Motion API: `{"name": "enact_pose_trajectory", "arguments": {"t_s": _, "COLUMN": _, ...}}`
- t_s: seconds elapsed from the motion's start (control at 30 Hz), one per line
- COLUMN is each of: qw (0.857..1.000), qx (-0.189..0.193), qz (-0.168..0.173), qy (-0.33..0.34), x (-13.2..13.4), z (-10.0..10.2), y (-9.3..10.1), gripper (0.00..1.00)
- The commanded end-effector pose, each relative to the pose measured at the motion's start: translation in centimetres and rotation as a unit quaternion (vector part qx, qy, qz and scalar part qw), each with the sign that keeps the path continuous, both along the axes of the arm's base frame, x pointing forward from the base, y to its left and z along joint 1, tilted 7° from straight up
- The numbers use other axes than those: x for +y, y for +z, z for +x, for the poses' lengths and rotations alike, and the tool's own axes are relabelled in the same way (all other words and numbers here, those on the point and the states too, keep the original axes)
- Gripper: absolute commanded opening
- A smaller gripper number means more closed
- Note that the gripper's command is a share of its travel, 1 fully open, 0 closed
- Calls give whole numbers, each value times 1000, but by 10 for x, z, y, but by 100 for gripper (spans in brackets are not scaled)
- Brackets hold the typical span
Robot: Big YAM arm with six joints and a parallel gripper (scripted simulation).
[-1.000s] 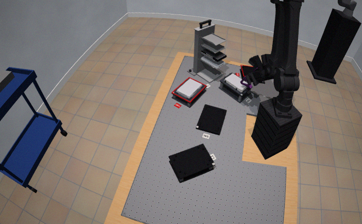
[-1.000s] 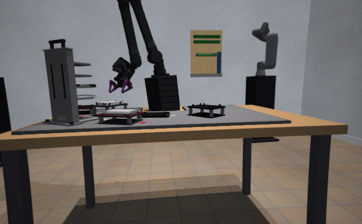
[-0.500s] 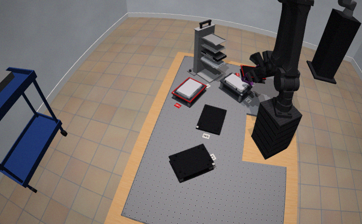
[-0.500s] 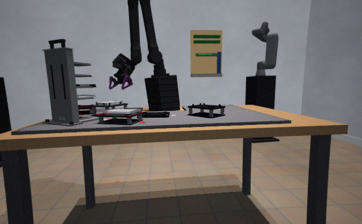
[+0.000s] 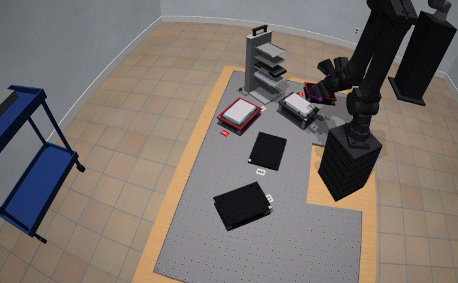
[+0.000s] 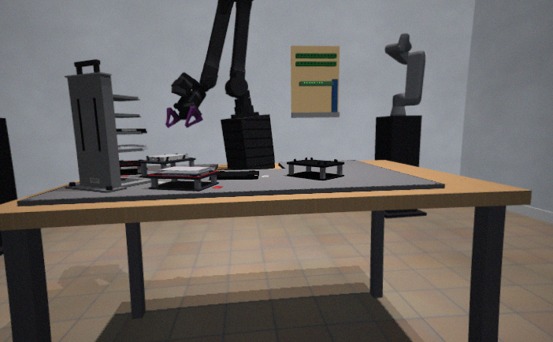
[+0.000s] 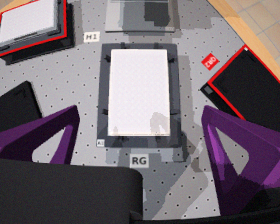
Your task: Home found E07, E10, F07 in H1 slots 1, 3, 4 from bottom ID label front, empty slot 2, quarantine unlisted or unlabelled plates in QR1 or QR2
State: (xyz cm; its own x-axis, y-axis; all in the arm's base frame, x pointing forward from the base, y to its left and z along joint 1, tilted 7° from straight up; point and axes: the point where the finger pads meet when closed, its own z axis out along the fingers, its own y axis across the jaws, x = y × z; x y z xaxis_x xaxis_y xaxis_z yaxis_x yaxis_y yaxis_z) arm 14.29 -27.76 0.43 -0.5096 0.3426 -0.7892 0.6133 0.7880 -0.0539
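Note:
The plate hotel H1 (image 5: pixel 261 66) stands at the far end of the deck. It holds a dark plate (image 5: pixel 274 70) on a middle shelf and a light plate (image 5: pixel 269 77) on the shelf below; the two upper shelves look bare. A white plate (image 7: pixel 139 91) (image 5: pixel 297 107) lies flat on the regrip nest RG. My gripper (image 7: pixel 140 112) hangs well above this plate, open and empty, and it also shows in the exterior view (image 6: pixel 182 117). A second white plate (image 5: pixel 239 111) sits in the left red-rimmed nest. The right red-rimmed nest (image 7: pixel 253 90) is bare. The ID labels H1 and RG are legible.
A flat black nest (image 5: pixel 267 150) lies mid-deck and a raised black nest (image 5: pixel 241 205) stands nearer the front. The arm's black base (image 5: pixel 350 162) stands at the deck's right. A blue cart (image 5: pixel 9 154) stands on the floor to the left.

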Motion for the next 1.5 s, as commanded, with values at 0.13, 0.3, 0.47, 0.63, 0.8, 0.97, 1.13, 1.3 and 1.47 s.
{"name": "enact_pose_trajectory", "arguments": {"t_s": 0.13, "qw": 1000, "qx": -1, "qz": -21, "qy": 0, "x": -17, "z": 0, "y": 33, "gripper": 100}}
{"name": "enact_pose_trajectory", "arguments": {"t_s": 0.3, "qw": 1000, "qx": -2, "qz": -23, "qy": 2, "x": -16, "z": 1, "y": 43, "gripper": 100}}
{"name": "enact_pose_trajectory", "arguments": {"t_s": 0.47, "qw": 1000, "qx": -2, "qz": -25, "qy": 1, "x": -16, "z": 0, "y": 59, "gripper": 100}}
{"name": "enact_pose_trajectory", "arguments": {"t_s": 0.63, "qw": 1000, "qx": -2, "qz": -27, "qy": 1, "x": -15, "z": -2, "y": 76, "gripper": 100}}
{"name": "enact_pose_trajectory", "arguments": {"t_s": 0.8, "qw": 1000, "qx": 8, "qz": -18, "qy": 18, "x": -8, "z": 6, "y": 75, "gripper": 100}}
{"name": "enact_pose_trajectory", "arguments": {"t_s": 0.97, "qw": 997, "qx": 39, "qz": -37, "qy": 63, "x": -1, "z": 22, "y": 83, "gripper": 100}}
{"name": "enact_pose_trajectory", "arguments": {"t_s": 1.13, "qw": 991, "qx": 74, "qz": -39, "qy": 109, "x": 10, "z": 37, "y": 81, "gripper": 100}}
{"name": "enact_pose_trajectory", "arguments": {"t_s": 1.3, "qw": 983, "qx": 102, "qz": -39, "qy": 145, "x": 18, "z": 49, "y": 79, "gripper": 100}}
{"name": "enact_pose_trajectory", "arguments": {"t_s": 1.47, "qw": 974, "qx": 129, "qz": -44, "qy": 181, "x": 26, "z": 61, "y": 78, "gripper": 100}}
